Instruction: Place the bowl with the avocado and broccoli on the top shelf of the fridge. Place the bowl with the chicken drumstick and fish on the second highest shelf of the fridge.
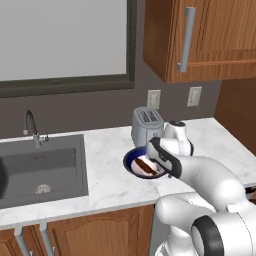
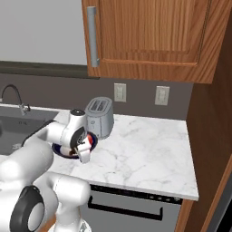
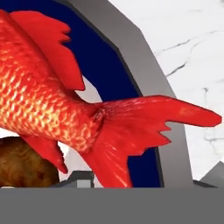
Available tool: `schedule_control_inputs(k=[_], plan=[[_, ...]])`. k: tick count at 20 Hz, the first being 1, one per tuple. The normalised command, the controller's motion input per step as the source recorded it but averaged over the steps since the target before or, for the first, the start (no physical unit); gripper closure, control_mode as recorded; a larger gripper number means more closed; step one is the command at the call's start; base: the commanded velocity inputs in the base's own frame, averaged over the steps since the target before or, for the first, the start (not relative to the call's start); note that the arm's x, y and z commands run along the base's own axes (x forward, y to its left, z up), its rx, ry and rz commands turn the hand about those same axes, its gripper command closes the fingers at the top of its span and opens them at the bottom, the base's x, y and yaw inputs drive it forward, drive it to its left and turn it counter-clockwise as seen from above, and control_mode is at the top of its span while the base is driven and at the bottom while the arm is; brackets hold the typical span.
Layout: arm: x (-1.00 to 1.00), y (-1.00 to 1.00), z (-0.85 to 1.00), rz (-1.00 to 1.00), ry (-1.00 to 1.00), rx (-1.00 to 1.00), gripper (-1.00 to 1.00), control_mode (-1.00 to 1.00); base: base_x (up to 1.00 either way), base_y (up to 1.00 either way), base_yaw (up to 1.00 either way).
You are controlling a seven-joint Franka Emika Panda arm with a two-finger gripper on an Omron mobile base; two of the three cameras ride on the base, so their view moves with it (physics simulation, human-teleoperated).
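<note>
Arm's tool (image 2: 84, 153) low over dark blue bowl (image 2: 61, 151) (toaster (image 2: 99, 117) just behind).

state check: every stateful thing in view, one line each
dark blue bowl: upright on counter, holds fish and drumstick
fish: lying in bowl, tail over rim
chicken drumstick: lying in bowl
gripper: down at bowl, jaw state unclear
upper cabinet: door shut
faucet: no water running

Pretty tight around the gripper (image 1: 156, 161): toaster (image 1: 147, 124) stands right behind it, dark blue bowl (image 1: 131, 161) with fish (image 3: 52, 96) and chicken drumstick (image 3: 22, 162) right under it. Bare counter (image 2: 145, 154) out to its right, sink (image 1: 40, 170) well off to its left, wall cabinet (image 2: 149, 36) overhead.
</note>
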Motion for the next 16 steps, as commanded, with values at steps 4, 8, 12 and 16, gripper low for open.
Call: schedule_control_inputs(k=[4,8,12,16], plan=[[-0.43,0.26,0.34,-0.12,-0.06,0.01,1.00,-1.00,0.00,0.00,0.00],[-0.58,0.37,0.65,-0.12,-0.14,0.00,1.00,-1.00,0.00,0.00,0.00],[-0.70,0.21,0.78,-0.12,-0.16,0.00,1.00,-1.00,0.00,0.00,0.00],[-0.94,0.03,0.94,-0.13,-0.19,0.00,1.00,-1.00,0.00,0.00,0.00]])
